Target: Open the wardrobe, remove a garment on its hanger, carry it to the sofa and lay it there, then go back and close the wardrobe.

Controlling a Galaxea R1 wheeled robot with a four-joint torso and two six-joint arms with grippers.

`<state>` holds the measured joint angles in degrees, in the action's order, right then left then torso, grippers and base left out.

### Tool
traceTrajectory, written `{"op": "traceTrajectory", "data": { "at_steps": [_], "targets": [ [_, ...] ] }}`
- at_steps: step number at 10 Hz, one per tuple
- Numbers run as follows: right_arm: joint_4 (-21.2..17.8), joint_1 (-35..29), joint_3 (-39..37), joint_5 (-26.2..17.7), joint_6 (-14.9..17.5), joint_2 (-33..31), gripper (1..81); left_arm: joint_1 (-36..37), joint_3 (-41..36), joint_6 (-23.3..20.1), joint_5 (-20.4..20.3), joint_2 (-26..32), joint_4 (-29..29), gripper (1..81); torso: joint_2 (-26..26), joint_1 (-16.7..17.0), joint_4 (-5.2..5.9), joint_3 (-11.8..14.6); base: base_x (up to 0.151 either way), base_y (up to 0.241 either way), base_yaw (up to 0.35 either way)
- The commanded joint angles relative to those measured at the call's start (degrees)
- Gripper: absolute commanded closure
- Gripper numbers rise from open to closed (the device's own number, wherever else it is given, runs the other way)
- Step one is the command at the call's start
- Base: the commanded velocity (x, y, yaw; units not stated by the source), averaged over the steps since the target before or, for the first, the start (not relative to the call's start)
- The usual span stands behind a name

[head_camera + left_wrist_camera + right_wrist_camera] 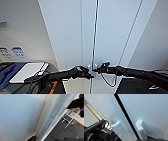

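Note:
The white wardrobe stands right in front of me, its two panelled doors meeting at a thin dark seam. Two small white handles flank that seam. My left gripper reaches in at handle height on the left door. My right gripper comes in from the right, level with the right handle at the seam. In the left wrist view the door panel is very close. The garment and the hanger are hidden behind the doors.
A dark table with a flat white board and a blue thing stands at my lower left, by a wall with labels. White chair legs stand on the dark floor beside the wardrobe.

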<state>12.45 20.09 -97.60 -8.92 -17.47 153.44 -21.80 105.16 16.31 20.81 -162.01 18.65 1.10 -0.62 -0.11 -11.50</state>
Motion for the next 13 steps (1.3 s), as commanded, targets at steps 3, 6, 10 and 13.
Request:
{"op": "traceTrajectory", "data": {
  "at_steps": [3, 6, 10, 13],
  "targets": [
    [-2.7, 1.5, 15.6, -2.2, -1.1, 3.9, 1.0, -0.9, -34.6, -0.6, -7.4, 15.1, 0.4, 1.0, 0.0, 0.0, -0.02, 0.0, 0.0, 0.0, 0.0],
    [-0.2, 5.1, 25.6, -2.2, -1.1, -4.9, 1.0, -5.0, -44.6, -0.6, -7.4, 24.6, 2.3, 1.0, 0.0, 0.0, -0.05, 0.0, 0.0, 0.0, 0.0],
    [2.7, 11.2, 38.0, 0.5, -1.2, -22.4, 1.0, -12.3, -53.4, -0.6, -7.4, 35.0, 6.3, 1.0, 0.0, 0.0, -0.07, 0.0, 0.0, 0.0, 0.0],
    [6.8, 18.9, 43.0, 4.7, -1.1, -33.1, 1.0, -19.5, -58.0, -0.7, -12.3, 44.4, 11.0, 1.0, 0.0, -0.1, -0.05, 0.0, 0.0, 0.0, 0.0]
  ]
}}
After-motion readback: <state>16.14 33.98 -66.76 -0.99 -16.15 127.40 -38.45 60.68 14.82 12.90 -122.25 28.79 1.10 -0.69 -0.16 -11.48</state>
